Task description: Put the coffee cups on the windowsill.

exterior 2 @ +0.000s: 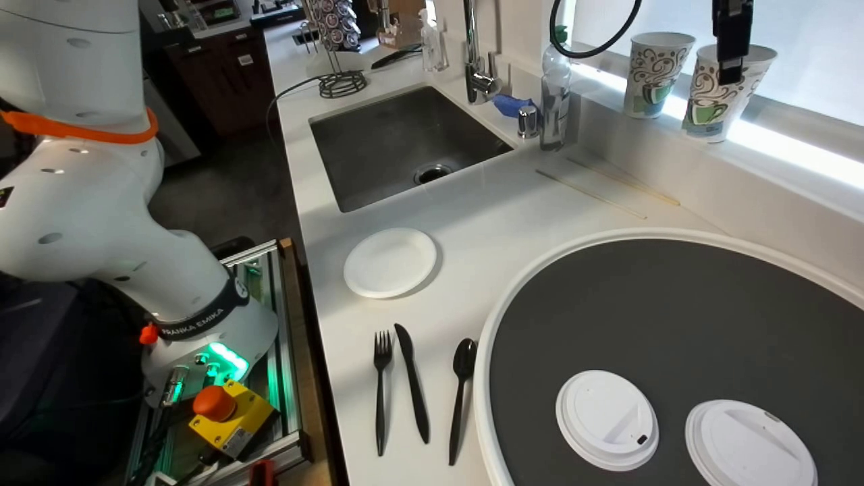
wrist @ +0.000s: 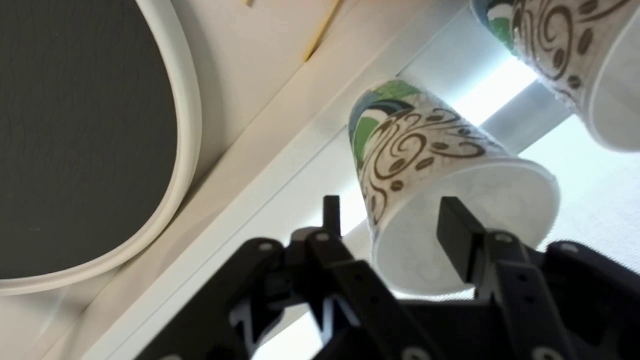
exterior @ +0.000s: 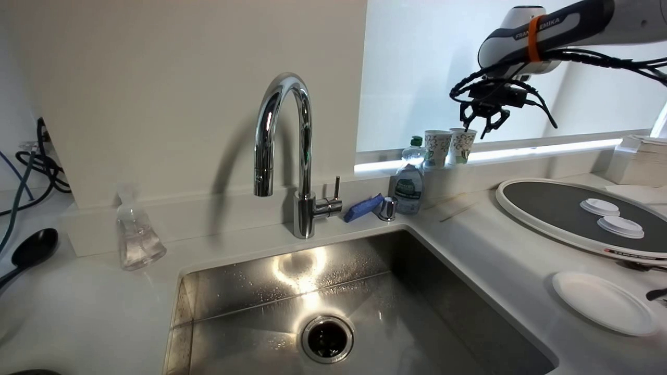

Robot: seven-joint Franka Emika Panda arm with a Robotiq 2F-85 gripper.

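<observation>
Two off-white paper cups with brown swirls stand upright on the windowsill (exterior: 542,151), which also shows in the wrist view (wrist: 290,215). The cup nearer the soap bottle (exterior: 437,148) appears in an exterior view and at the upper right of the wrist view (wrist: 555,55). The other cup (exterior 2: 719,101) stands beside it, a small gap apart, and fills the middle of the wrist view (wrist: 420,140). My gripper (wrist: 391,199) is open just above this cup's mouth (exterior: 474,133). One finger overlaps the mouth; the other is outside the rim. It holds nothing.
A soap bottle (exterior: 410,182) stands beside the cups on the counter. The tap (exterior: 305,208) rises behind the sink (exterior 2: 405,148). A round grey board (exterior 2: 607,297) carries two white lids (exterior 2: 607,418). A plate (exterior 2: 390,263), black cutlery (exterior 2: 412,385) and thin sticks (exterior 2: 594,192) lie nearby.
</observation>
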